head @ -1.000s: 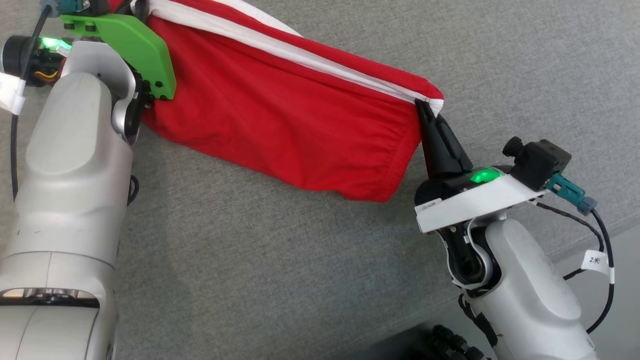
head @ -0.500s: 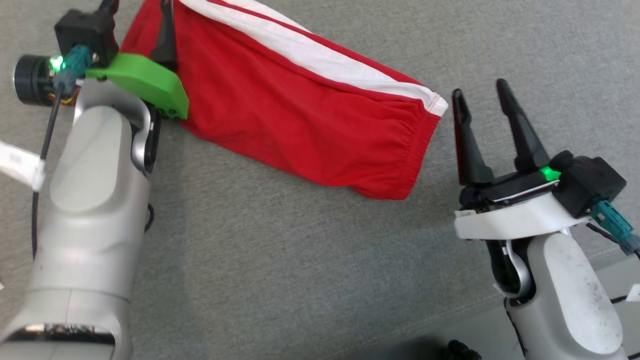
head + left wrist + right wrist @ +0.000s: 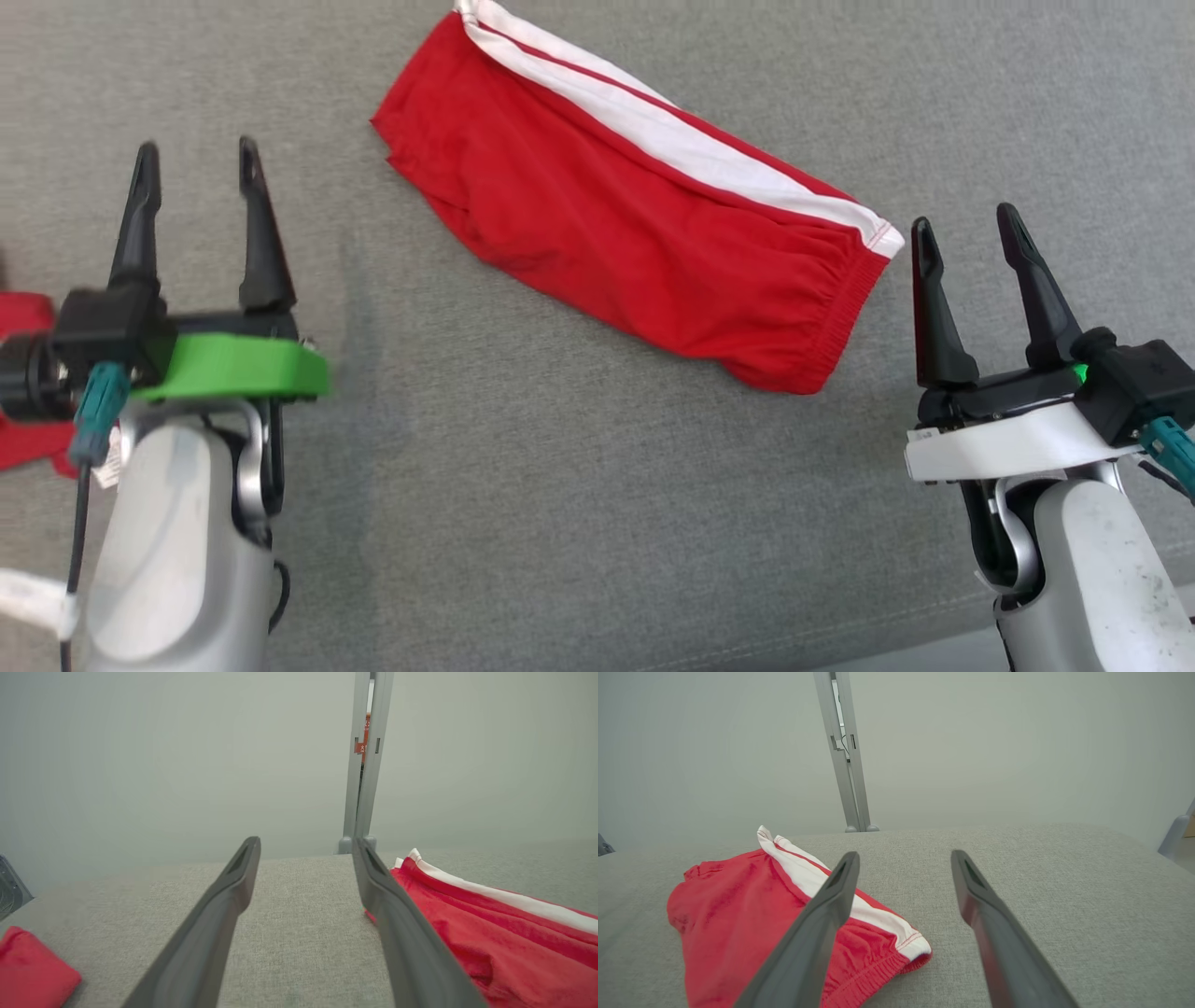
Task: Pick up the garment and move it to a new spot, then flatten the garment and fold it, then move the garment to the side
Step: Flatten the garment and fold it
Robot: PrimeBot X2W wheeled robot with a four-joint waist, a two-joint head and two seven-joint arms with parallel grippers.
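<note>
The garment (image 3: pixel 625 224) is a pair of red shorts with a white side stripe, lying folded on the grey cloth surface (image 3: pixel 560 523), slanting from upper middle to lower right. My left gripper (image 3: pixel 196 159) stands open to its left, apart from it, nothing between the fingers. At the garment's right end, just clear of the waistband, my right gripper (image 3: pixel 966 224) is open and empty too. The left wrist view has the garment (image 3: pixel 490 933) to the right of the open left gripper (image 3: pixel 306 847). In the right wrist view the garment (image 3: pixel 738 914) lies left of the open right gripper (image 3: pixel 903 858).
Another red cloth (image 3: pixel 23 392) lies at the far left behind my left wrist, also seen as a red cloth (image 3: pixel 32 966) in the left wrist view. A pale wall with a grey upright post (image 3: pixel 845 765) stands beyond the surface's far edge.
Both grippers opened and let go of the garment, then the left one drew back toward me. The garment now lies flat on the surface. The head camera has shifted too.
</note>
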